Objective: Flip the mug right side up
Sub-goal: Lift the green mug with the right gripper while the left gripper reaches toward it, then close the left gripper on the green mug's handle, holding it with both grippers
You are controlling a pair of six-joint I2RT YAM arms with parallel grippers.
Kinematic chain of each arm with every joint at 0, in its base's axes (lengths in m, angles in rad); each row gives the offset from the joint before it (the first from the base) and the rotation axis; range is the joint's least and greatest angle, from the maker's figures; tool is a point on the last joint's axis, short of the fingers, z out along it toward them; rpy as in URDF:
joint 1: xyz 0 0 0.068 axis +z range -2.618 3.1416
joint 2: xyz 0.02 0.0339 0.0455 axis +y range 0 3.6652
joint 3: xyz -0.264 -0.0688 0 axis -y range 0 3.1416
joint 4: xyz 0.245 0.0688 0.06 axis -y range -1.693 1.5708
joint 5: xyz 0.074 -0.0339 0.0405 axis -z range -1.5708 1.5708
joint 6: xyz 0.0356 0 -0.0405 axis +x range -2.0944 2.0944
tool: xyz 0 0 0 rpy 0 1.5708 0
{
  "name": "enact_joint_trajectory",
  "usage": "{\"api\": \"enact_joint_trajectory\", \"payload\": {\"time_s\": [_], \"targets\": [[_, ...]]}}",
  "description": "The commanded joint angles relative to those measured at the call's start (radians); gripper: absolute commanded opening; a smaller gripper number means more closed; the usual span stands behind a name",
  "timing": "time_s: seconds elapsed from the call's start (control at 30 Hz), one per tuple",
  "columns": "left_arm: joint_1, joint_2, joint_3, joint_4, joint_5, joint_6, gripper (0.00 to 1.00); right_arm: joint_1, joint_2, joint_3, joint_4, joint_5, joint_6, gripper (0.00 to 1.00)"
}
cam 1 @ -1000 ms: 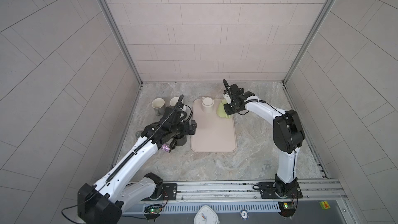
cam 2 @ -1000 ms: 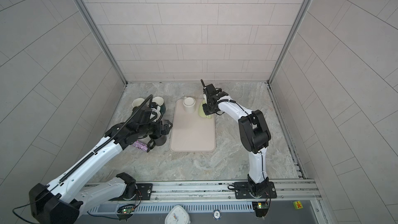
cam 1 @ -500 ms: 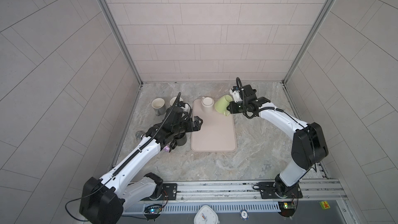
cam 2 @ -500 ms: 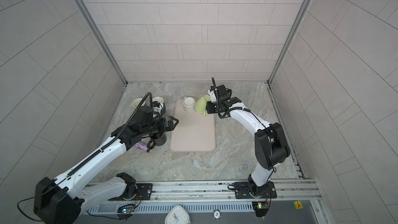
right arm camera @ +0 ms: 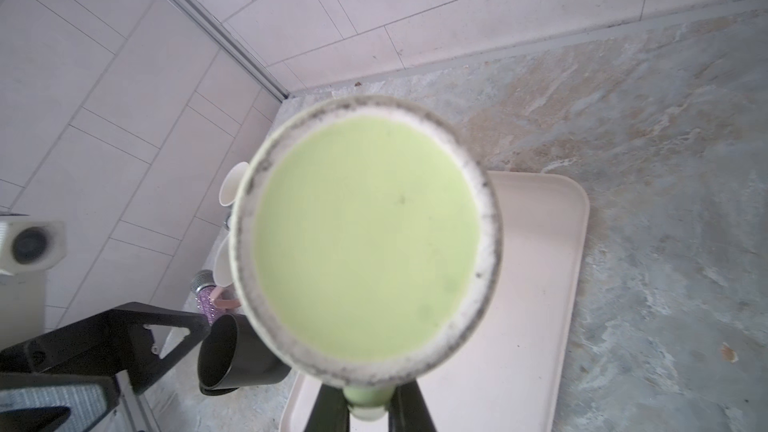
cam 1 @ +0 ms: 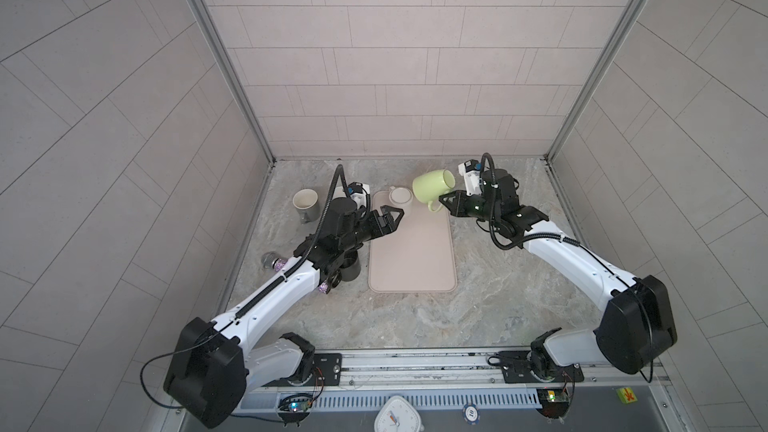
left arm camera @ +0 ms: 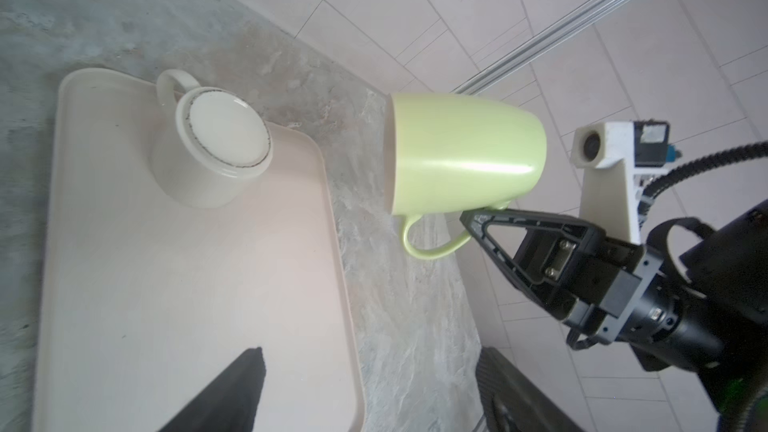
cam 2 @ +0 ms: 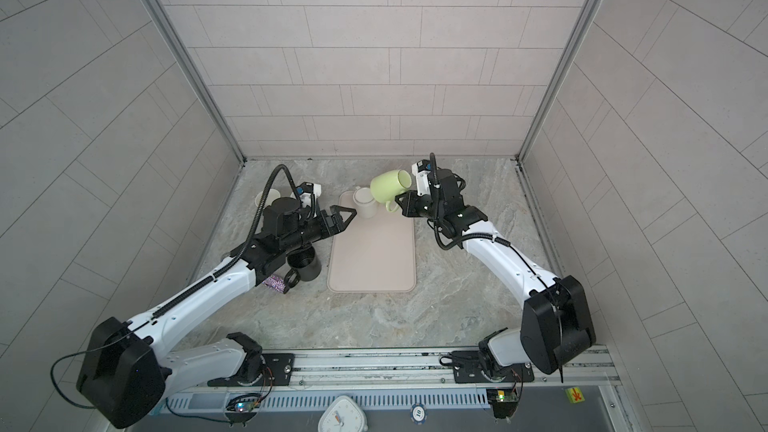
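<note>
While it hangs sideways: green mug (cam 1: 432,187) clear of the table, mouth toward the left arm, near the tray's (cam 1: 411,259) far corner.
Right gripper (left arm camera: 467,214): pinching its handle, seemingly near the base end.
Left gripper (cam 1: 394,218): spread, empty.
Handling: stiff, slick, breakable ceramic; a handle grip may pivot.
</note>
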Motion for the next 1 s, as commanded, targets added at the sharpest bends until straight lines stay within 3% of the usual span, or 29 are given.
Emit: {"api": "enact_joint_trajectory", "payload": {"time_s": [0.0, 0.07, 0.17, 0.47, 0.97], "targets": [[-0.012, 0.025, -0.012, 0.187, 0.039, -0.049, 0.81, -0.005, -0.067, -0.001, 0.146, -0.048, 0.069, 0.0], [-0.022, 0.043, -0.014, 0.24, 0.037, -0.059, 0.78, -0.006, -0.087, -0.013, 0.155, -0.051, 0.081, 0.0], [-0.032, 0.087, 0.009, 0.281, 0.062, -0.071, 0.67, -0.008, -0.108, -0.025, 0.163, -0.066, 0.099, 0.0], [-0.054, 0.173, 0.043, 0.438, 0.141, -0.137, 0.62, -0.023, -0.149, -0.081, 0.278, -0.111, 0.19, 0.0], [-0.056, 0.264, 0.098, 0.508, 0.234, -0.176, 0.51, -0.032, -0.207, -0.136, 0.361, -0.188, 0.237, 0.0]]}}
